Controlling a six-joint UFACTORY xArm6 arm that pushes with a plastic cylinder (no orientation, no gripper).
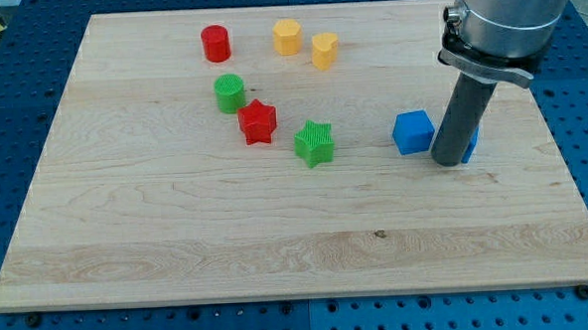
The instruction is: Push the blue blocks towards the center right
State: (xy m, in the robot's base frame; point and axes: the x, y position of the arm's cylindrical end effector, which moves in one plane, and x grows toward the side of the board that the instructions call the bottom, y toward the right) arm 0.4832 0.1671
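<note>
On the wooden tabletop point(277, 235), my tip point(450, 162) stands at about 3 o'clock of centre, wedged between the two blue blocks. The blue cube point(413, 132) sits just beside it at 9 o'clock; the second blue block point(471, 145) shows only as a sliver at the rod's 3 o'clock, its shape hidden behind the rod. There is no hand on this arm, only the bare rod, so nothing is apart, together or clamped.

Both blue blocks appear already close to the centre right, and the risk lies in the next shove. A sweep towards 9 o'clock would likely carry the blue cube back towards the green star point(315, 142) and the red star point(257, 122). A push towards 3 o'clock could send the half-hidden block towards the tabletop's near edge there. An off-centre contact may spin either block aside rather than slide it.
</note>
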